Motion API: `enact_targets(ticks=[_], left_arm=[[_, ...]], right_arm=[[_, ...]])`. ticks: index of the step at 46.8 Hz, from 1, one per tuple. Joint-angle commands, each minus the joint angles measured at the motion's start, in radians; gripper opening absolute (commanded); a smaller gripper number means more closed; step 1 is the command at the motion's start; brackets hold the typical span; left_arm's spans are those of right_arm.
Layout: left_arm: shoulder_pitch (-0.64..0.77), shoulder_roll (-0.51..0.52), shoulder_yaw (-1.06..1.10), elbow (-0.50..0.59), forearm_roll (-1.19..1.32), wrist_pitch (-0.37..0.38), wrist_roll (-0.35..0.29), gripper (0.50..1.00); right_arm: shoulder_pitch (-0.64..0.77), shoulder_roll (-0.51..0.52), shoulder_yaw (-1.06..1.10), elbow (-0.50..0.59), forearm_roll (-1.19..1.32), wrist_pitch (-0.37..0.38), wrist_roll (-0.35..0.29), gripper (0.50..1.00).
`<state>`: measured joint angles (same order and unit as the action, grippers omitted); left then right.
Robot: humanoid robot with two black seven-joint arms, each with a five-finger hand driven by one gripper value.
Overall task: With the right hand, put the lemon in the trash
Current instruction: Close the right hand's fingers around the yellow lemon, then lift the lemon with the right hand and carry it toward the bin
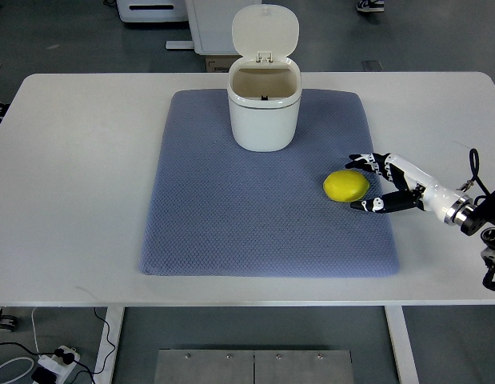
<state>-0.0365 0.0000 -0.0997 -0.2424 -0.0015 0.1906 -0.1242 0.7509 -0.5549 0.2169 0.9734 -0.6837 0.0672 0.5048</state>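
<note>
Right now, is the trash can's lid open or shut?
Open. The lid of the trash can stands flipped up behind the rim, and the inside is visible from above.

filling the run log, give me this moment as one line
stage: reach | right hand: open, beside lemon, no grasp | lemon: on mat | trash bin: lid up | left: not in view

You have a yellow lemon [346,186] on a grey-blue dimpled mat [231,224], a white bin [263,112] with a tan inside, a white table [71,160], a white-and-black right hand [391,186].
</note>
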Motion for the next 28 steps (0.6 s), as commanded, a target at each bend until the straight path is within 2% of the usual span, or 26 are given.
enact_targets(ticks=[1,12,22,28], left_arm=[[0.0,0.0,0.0,0.0,0.0,0.001,0.0,1.0],[0.0,0.0,0.0,0.0,0.0,0.0,0.0,1.0],[0.001,0.0,0.0,0.0,0.0,0.0,0.0,1.0],[0.0,0.0,0.0,0.0,0.0,0.0,0.0,1.0]], right_arm=[[0.004,0.0,-0.007,-0.001,-0.002,0.0,-0.003,0.82],[0.005,0.0,-0.019,-0.001,-0.002,0.0,-0.003,0.715],[0.01,-0.002,-0.019,-0.001,-0.002,0.0,-0.003,0.548],[0.03,-0.003,-0.017,0.001,0.0,0.0,-0.003,0.521]])
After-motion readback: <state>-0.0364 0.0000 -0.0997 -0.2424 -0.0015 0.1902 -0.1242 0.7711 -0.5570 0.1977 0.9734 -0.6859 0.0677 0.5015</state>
